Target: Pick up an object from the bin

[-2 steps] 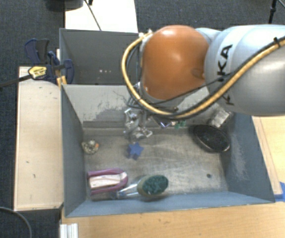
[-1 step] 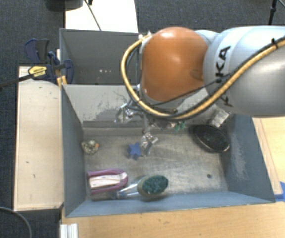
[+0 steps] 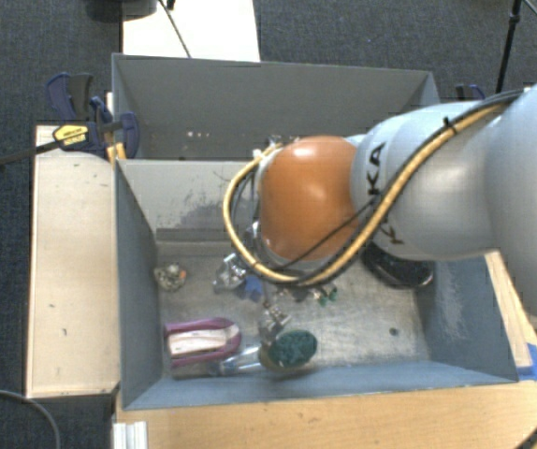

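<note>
1. the arm (image 3: 474, 185) comes into the grey metal bin (image 3: 142, 297) from the right; its wrist carries a rounded orange cover (image 3: 306, 195) with cables (image 3: 236, 209) looped around it; the cover sits over the middle of the bin
2. the gripper (image 3: 273, 328) hangs below the cover, low over the floor in the near half of the bin; whether it is open or closed cannot be told, since the cover and cables hide most of it; nothing can be made out in its grasp
3. the nearest thing is a dark green round thing (image 3: 294, 348), lying close to the near wall about midway along it; the gripper's lower end is just beside its upper left edge; contact cannot be judged
4. a pink and white packet (image 3: 201, 337) lies to the left of the green thing, also near the front wall; a clear thing (image 3: 236, 364) lies between the two, right against that wall
5. further back, a small blue and silver thing (image 3: 236, 279) lies just left of the gripper; a small pale crumpled thing (image 3: 169, 275) lies near the left wall, well apart from the rest
6. a black round thing (image 3: 398, 271) shows partly under the arm on the right side of the bin
</note>
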Robot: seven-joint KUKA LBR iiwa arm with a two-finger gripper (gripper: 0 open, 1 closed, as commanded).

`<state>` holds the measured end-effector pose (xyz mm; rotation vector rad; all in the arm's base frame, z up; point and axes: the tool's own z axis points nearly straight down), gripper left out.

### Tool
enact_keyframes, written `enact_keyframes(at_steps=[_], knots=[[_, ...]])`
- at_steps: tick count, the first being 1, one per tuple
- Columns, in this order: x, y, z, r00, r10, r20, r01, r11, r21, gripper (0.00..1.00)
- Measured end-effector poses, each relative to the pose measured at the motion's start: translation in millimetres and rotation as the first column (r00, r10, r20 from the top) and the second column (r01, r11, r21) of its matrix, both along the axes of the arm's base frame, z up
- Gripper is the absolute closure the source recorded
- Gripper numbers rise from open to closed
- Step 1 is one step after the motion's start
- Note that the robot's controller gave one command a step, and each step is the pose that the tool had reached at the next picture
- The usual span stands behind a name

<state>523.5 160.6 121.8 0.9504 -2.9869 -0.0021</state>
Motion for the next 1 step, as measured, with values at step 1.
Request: enact_keyframes(at_steps=[1], knots=[[-11.4, 16.3, -23.6, 0.998, 0.06, 0.018, -0.06, 0.998, 0.004, 0.0]])
